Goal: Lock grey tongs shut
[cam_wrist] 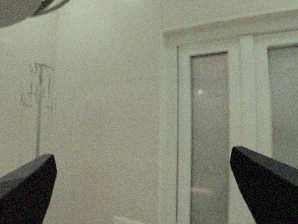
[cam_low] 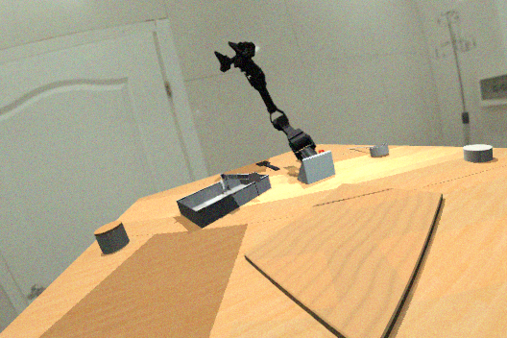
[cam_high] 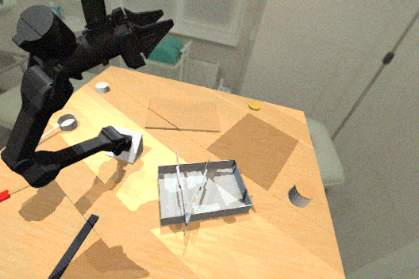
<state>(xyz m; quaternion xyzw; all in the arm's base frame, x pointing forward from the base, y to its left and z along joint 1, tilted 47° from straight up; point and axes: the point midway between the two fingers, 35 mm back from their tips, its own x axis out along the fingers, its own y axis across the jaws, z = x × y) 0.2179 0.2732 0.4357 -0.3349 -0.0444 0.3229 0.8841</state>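
Observation:
The grey tongs (cam_high: 179, 181) (cam_low: 224, 183) lie open in a V across the roasting tin (cam_high: 222, 213) (cam_low: 216, 212). In the top view their joined end sticks out over the tin's near wall, and the two free ends reach over its far wall. The wooden board (cam_high: 190, 116) (cam_low: 346, 246) lies flat behind the tin in the top view, with nothing on it. My gripper (cam_high: 167, 17) (cam_low: 224, 49) (cam_wrist: 145, 160) is open and empty, raised high above the table and away from the tongs. The wrist view shows only walls and a door between the fingers.
A grey-white wedge block (cam_high: 136, 147) (cam_low: 319, 167) stands between arm base and tin. A grey cylinder (cam_high: 299, 199) (cam_low: 112, 240), yellow disc (cam_high: 254, 106), white-topped cylinder (cam_high: 101, 89) (cam_low: 478, 154), handled cup (cam_high: 67, 123) (cam_low: 379, 151) and dark bar (cam_high: 75, 244) also sit about.

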